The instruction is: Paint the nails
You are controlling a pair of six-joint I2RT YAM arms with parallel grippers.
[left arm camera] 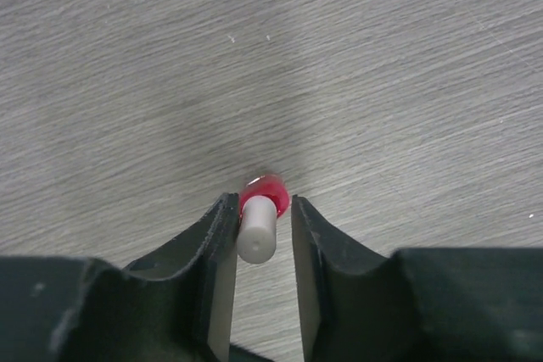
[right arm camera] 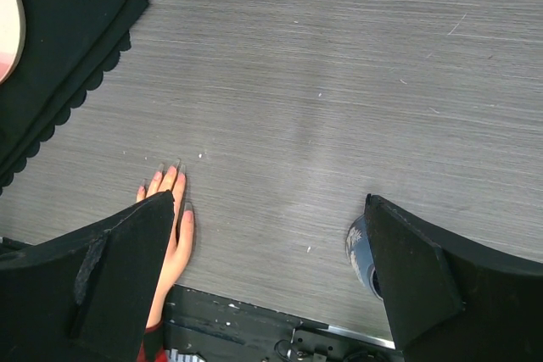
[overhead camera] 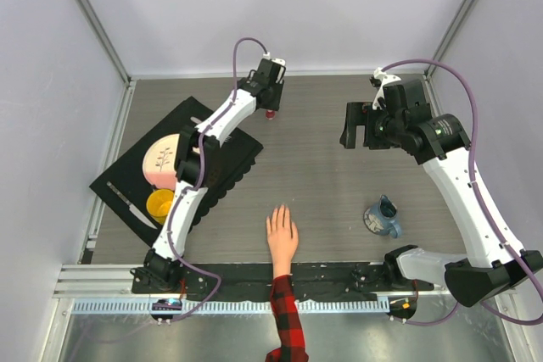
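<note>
A pale hand [overhead camera: 282, 235] in a red-and-black plaid sleeve [overhead camera: 285, 315] lies flat at the table's near edge, fingers pointing away. Its nails [right arm camera: 173, 167] look long and greyish, and my right wrist view shows them beside the left finger. A small red polish bottle [left arm camera: 271, 189] with a white cap [left arm camera: 256, 231] stands at the far middle of the table [overhead camera: 322, 175]. My left gripper [left arm camera: 264, 203] straddles the cap: the left finger touches it, while a gap remains at the right finger. My right gripper [right arm camera: 271, 209] hangs open high over the table, holding nothing.
A black mat [overhead camera: 221, 158] at the left carries a pink-and-cream plate [overhead camera: 161, 158], a yellow cup [overhead camera: 159, 205] and a knife [overhead camera: 127, 201]. A blue mug [overhead camera: 383, 218] stands near the right front. A black rail [overhead camera: 339, 277] runs along the near edge.
</note>
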